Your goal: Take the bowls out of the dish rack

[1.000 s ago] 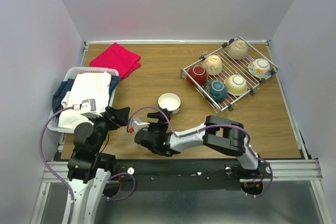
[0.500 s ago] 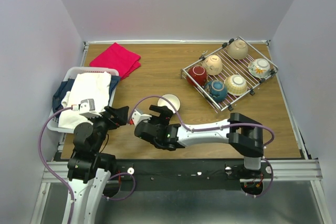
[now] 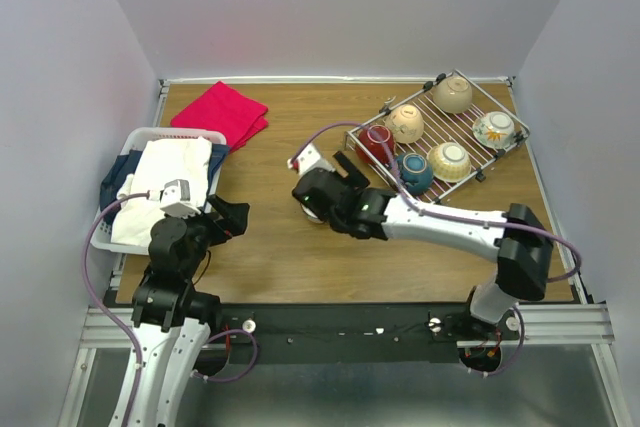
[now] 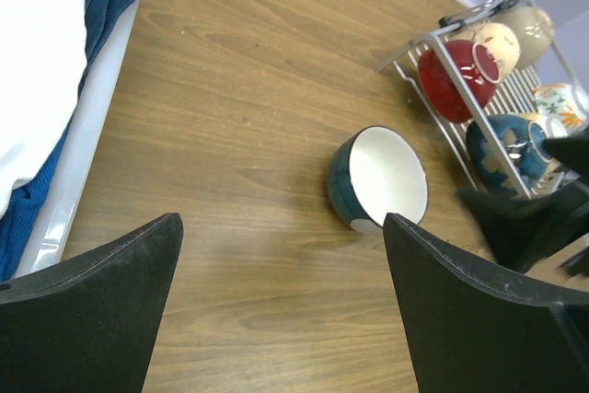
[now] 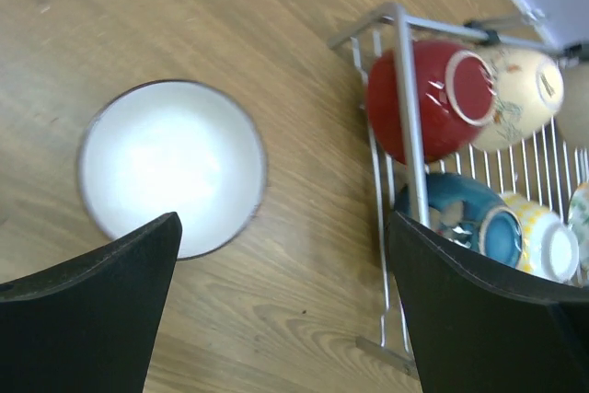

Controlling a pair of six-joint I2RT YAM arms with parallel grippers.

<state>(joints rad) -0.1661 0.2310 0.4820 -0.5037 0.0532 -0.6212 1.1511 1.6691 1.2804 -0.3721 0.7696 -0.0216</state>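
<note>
I've got the L gripper [image 4: 281,220] beside the white basket [image 3: 150,137], jaws spread, nothing in them. The teal bowl [image 4: 379,179] sits upright on the table ahead of its tips, toward the right-hand finger in that cam. My R gripper [image 5: 282,218] hangs over the same bowl, jaws released & empty. In its cam the bowl lies toward the left-hand finger. Just right of it is the dish rack [image 5: 409,117] w/ six bowls on it, the red bowl [image 3: 377,142] at the corner nearest.
</note>
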